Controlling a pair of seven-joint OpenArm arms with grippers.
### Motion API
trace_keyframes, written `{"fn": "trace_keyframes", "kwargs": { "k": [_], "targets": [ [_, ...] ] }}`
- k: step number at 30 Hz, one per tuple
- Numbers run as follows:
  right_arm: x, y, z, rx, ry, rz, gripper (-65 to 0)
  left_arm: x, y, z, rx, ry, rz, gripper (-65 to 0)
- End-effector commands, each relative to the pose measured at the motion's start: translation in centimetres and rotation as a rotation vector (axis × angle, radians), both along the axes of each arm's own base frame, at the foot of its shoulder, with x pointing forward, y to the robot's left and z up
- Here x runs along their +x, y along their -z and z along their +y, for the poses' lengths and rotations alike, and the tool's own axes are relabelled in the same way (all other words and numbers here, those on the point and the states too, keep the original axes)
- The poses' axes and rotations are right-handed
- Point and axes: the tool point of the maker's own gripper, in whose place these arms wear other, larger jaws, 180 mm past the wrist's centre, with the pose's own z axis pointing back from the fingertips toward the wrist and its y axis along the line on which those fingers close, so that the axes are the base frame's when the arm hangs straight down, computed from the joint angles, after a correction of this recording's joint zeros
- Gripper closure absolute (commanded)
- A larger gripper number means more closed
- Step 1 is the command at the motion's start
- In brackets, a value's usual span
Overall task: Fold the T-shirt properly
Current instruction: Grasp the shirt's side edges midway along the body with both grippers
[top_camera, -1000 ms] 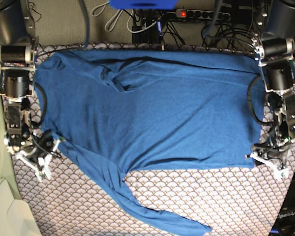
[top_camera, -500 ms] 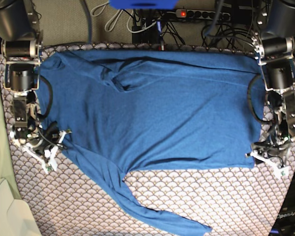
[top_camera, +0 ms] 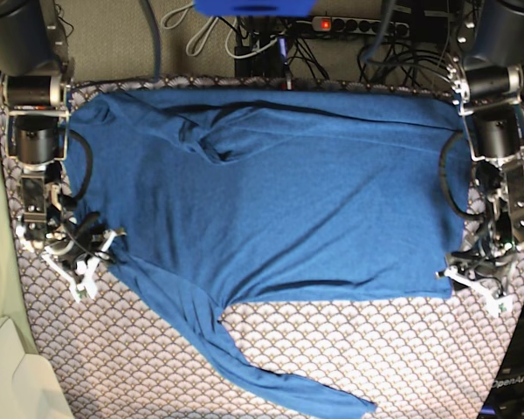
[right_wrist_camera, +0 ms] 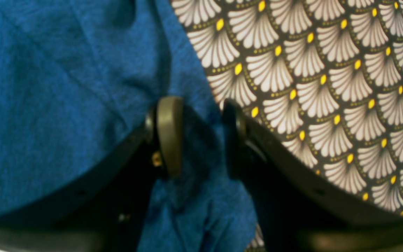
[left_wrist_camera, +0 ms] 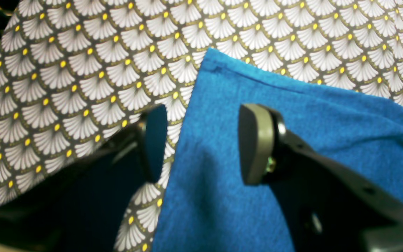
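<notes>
The blue T-shirt [top_camera: 271, 192] lies spread flat on the scallop-patterned cloth [top_camera: 375, 349], with one long sleeve [top_camera: 271, 375] trailing toward the front edge. My left gripper [top_camera: 476, 286] is at the shirt's lower corner on the base view's right. In the left wrist view it [left_wrist_camera: 203, 143] is open and straddles the shirt's edge [left_wrist_camera: 292, 115] near that corner. My right gripper [top_camera: 86, 262] is at the shirt's edge on the base view's left. In the right wrist view it [right_wrist_camera: 201, 138] is partly open, with a bunched fold of shirt [right_wrist_camera: 65, 87] between the jaws.
A power strip [top_camera: 349, 24] and tangled cables lie beyond the table's back edge. A pale box [top_camera: 9, 375] sits off the front left corner. Patterned cloth shows bare in front of the shirt body on both sides of the sleeve.
My right gripper has moved down and inward to the shirt's left edge and now has fabric between its jaws. My left gripper has stayed at the lower right corner.
</notes>
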Motion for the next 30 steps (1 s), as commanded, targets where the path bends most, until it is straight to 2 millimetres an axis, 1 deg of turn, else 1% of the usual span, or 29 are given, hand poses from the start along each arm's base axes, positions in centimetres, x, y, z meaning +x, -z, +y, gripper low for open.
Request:
{"fn": "trace_keyframes", "kwargs": {
  "k": [1,2,3,4,6,7,10,12,15,18,19,23,30],
  "targets": [
    [-0.1,-0.1,-0.6,-0.021,0.0,0.016,-20.2,1.3,-2.6,0.8,0.023,-0.005,-0.071,-32.1],
    [-0.3,0.1,-0.5,-0.02,-0.004,0.018,-19.4,1.3,-2.4,0.9,0.022,-0.007,-0.069,-32.1],
    [-0.4,0.2,-0.4,-0.019,-0.006,0.019,-17.3,1.4,-2.5,0.9,0.02,-0.008,-0.069,-32.1],
    [-0.5,0.3,-0.4,-0.02,-0.008,0.02,-13.6,1.4,-2.6,0.9,0.021,-0.008,-0.072,-32.1],
    [-0.5,0.2,-0.5,-0.022,-0.008,0.02,-2.8,1.6,-2.8,1.0,0.024,-0.01,-0.087,-32.1],
    [-0.5,0.2,-0.5,-0.021,-0.006,0.019,0.0,1.9,-3.0,1.1,0.027,-0.014,-0.112,-32.1],
    [-0.4,0.2,-0.5,-0.021,-0.007,0.017,-0.1,2.8,-3.2,1.5,0.037,-0.034,-0.196,-32.0],
    [-0.4,0.2,-0.5,-0.021,-0.007,0.017,0.0,3.4,-2.0,1.0,0.051,-0.018,-0.191,-32.0],
    [-0.4,0.2,-0.3,-0.018,-0.008,0.017,0.0,3.6,0.7,0.2,0.069,0.019,-0.131,-32.0],
    [-0.4,0.2,-0.3,-0.018,-0.008,0.017,0.0,4.2,1.9,-0.2,0.077,0.032,-0.108,-32.0],
    [-0.4,0.2,-0.3,-0.019,-0.011,0.018,0.0,4.2,2.2,-0.1,0.075,0.025,-0.106,-32.0],
    [-0.4,0.3,-0.1,-0.019,-0.013,0.018,0.0,4.4,2.6,0.6,0.066,-0.007,-0.117,-32.0],
    [-0.4,0.2,-0.2,-0.02,-0.012,0.018,0.0,4.0,3.3,0.7,0.065,-0.011,-0.1,-32.0]
  ]
}}
